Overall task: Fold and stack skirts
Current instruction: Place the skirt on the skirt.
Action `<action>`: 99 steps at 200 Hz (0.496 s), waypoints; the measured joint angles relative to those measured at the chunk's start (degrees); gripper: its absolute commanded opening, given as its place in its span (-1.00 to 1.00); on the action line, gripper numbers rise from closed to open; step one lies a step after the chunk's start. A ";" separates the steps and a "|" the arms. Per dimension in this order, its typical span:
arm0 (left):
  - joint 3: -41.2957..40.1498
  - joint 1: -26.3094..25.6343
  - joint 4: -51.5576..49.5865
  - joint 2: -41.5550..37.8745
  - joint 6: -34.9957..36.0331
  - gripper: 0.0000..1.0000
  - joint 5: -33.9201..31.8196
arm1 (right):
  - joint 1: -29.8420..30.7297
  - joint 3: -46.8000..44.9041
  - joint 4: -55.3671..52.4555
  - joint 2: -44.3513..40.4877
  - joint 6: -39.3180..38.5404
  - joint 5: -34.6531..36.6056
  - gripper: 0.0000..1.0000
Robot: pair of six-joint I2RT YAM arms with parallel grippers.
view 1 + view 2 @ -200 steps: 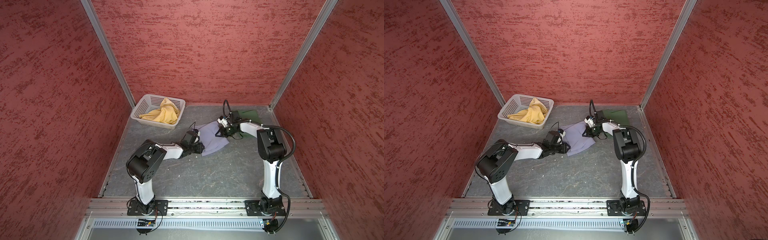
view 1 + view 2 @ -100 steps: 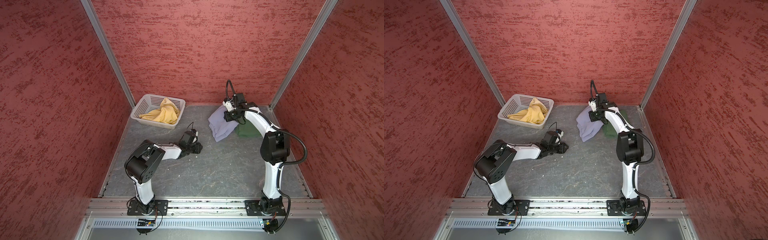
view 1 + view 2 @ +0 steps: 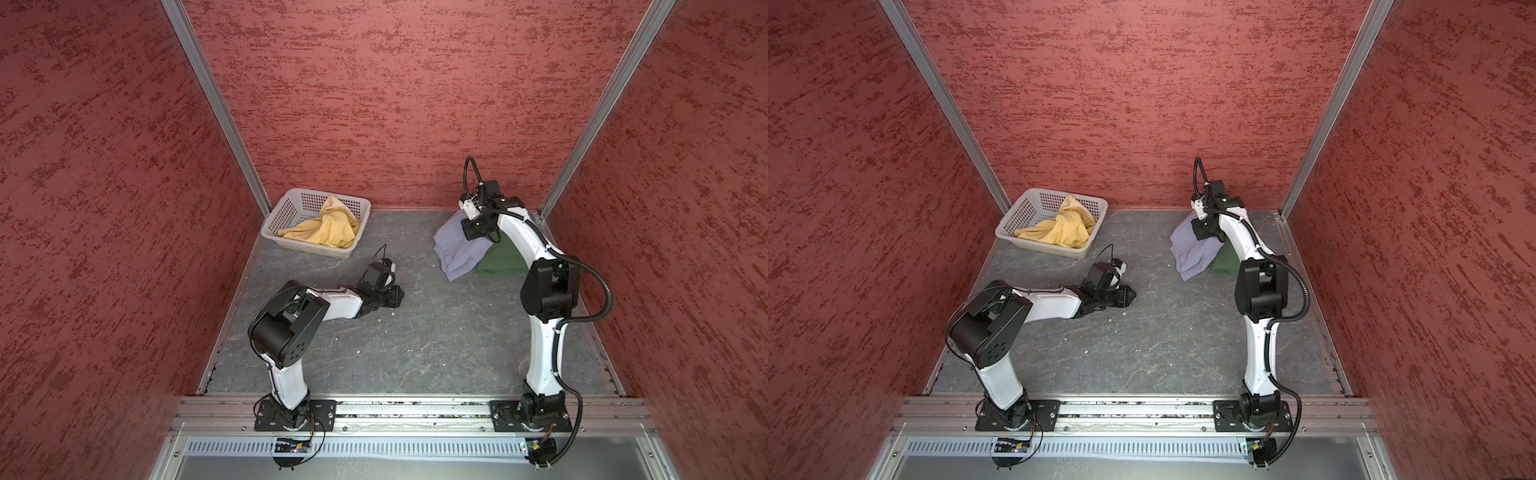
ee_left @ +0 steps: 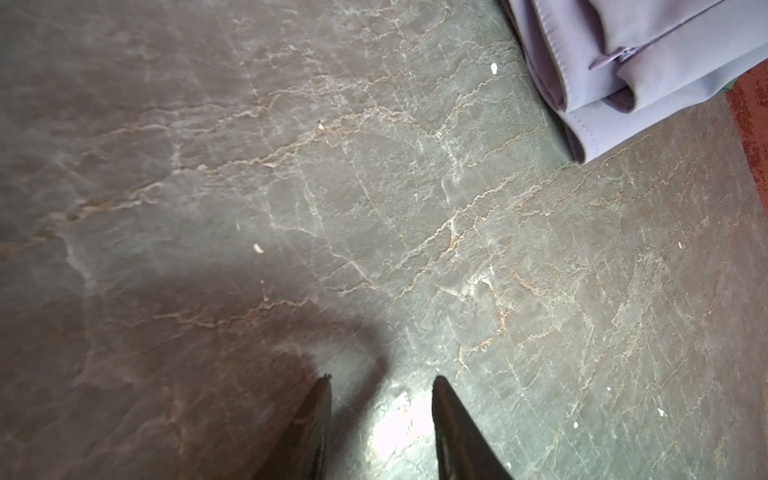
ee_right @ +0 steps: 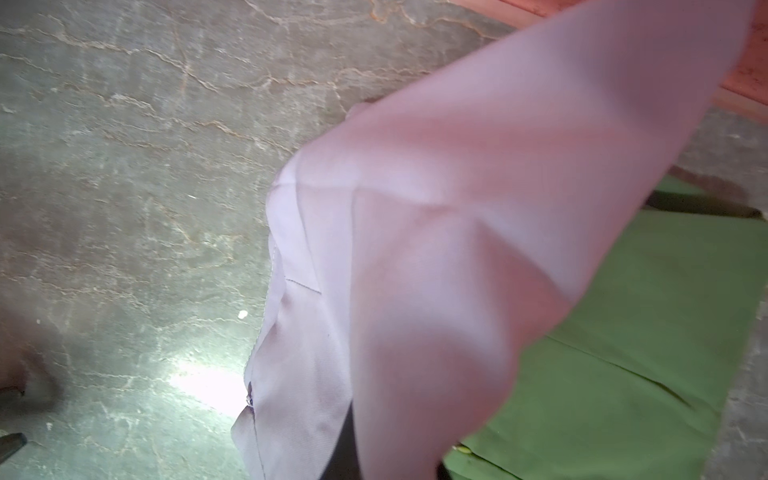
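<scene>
The pale lavender-grey skirt (image 3: 457, 249) (image 3: 1194, 253) hangs folded from my right gripper (image 3: 471, 232) (image 3: 1202, 232), which is shut on its upper edge at the back right. In the right wrist view the skirt's cloth (image 5: 415, 249) covers the fingers. Its lower end reaches the table and partly overlaps the dark green skirt (image 3: 503, 259) (image 5: 644, 332), which lies flat and folded beneath. The mustard yellow skirt (image 3: 328, 228) (image 3: 1063, 230) lies crumpled in the basket. My left gripper (image 3: 401, 296) (image 4: 382, 378) is low over the bare table, open and holding nothing.
A white perforated basket (image 3: 275, 216) (image 3: 1011, 218) stands at the back left corner. Red textured walls close in the grey stone-patterned table (image 3: 415, 340) on three sides. A metal rail (image 3: 415, 409) carries both arm bases along the front edge.
My right gripper has carried the lavender-grey skirt up and back from mid-table to above the green skirt. The cloth has left the left gripper, which stays put.
</scene>
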 measured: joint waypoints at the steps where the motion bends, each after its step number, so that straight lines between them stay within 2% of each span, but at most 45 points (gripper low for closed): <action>1: 0.00 0.00 -0.02 0.00 0.02 -0.17 -0.02 | -0.07 0.00 -0.02 0.00 0.00 0.00 -1.00; 99: 0.55 0.00 -1.42 -0.04 0.20 -0.19 -0.15 | -7.26 2.73 -0.81 0.02 -0.81 -5.92 -1.00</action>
